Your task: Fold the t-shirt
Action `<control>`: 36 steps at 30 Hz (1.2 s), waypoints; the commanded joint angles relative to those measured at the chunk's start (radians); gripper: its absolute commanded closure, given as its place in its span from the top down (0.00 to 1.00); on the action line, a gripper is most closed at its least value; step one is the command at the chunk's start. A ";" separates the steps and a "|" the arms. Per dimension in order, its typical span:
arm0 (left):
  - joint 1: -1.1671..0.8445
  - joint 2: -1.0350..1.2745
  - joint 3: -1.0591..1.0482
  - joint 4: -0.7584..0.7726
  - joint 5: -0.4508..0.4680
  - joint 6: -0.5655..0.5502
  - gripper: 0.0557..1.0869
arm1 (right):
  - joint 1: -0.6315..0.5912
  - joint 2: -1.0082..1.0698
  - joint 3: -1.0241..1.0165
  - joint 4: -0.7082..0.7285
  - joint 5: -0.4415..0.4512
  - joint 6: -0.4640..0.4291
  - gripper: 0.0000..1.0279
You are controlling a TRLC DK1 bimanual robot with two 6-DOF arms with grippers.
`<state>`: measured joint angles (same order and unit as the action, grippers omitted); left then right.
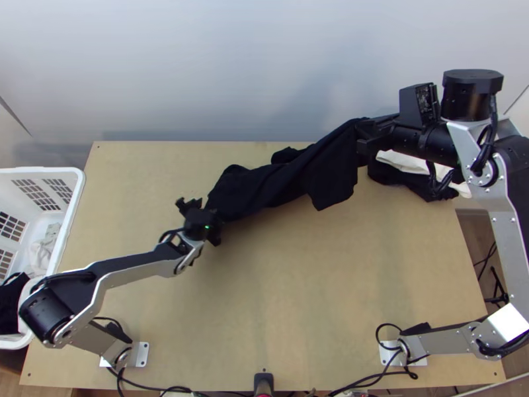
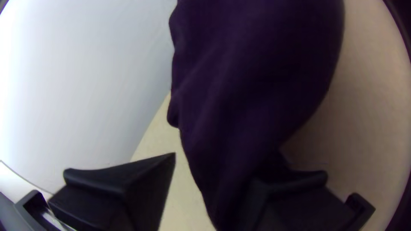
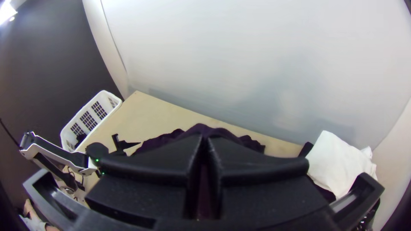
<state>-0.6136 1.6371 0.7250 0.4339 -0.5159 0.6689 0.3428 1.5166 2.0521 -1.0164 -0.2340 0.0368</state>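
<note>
While the soft black t-shirt [image 1: 264, 185] is hanging in loose, bunched folds above the wooden table's far part, the right gripper [image 1: 365, 135] is pinching its raised end. The left gripper [image 1: 203, 220] is holding its wide flat fingers spread, cloth lying against one. Crumpled white fabric [image 1: 405, 161] is resting beyond.

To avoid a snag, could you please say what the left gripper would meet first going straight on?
The left gripper would probably meet the black t-shirt first, though the depth between them is unclear.
</note>
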 commanded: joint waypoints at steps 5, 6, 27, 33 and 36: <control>0.112 -0.246 -0.036 -0.058 0.027 0.126 0.04 | -0.011 0.002 -0.004 -0.001 0.001 -0.005 0.04; 0.117 -0.283 -0.021 -0.096 0.027 0.126 0.07 | -0.013 0.002 -0.007 0.001 0.001 -0.005 0.04; 0.135 -0.711 0.318 -0.478 0.079 0.104 0.04 | -0.074 0.004 0.171 0.022 0.001 0.069 0.04; 0.160 -0.734 0.413 -0.360 0.074 0.087 0.04 | -0.143 -0.042 0.266 0.084 0.001 0.158 0.03; 0.176 -0.743 0.399 -0.254 0.040 0.067 0.04 | -0.188 -0.067 0.266 0.154 0.001 0.221 0.03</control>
<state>-0.4625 0.9298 1.0805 0.0467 -0.4400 0.7612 0.2314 1.4921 2.2654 -0.9546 -0.2352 0.1608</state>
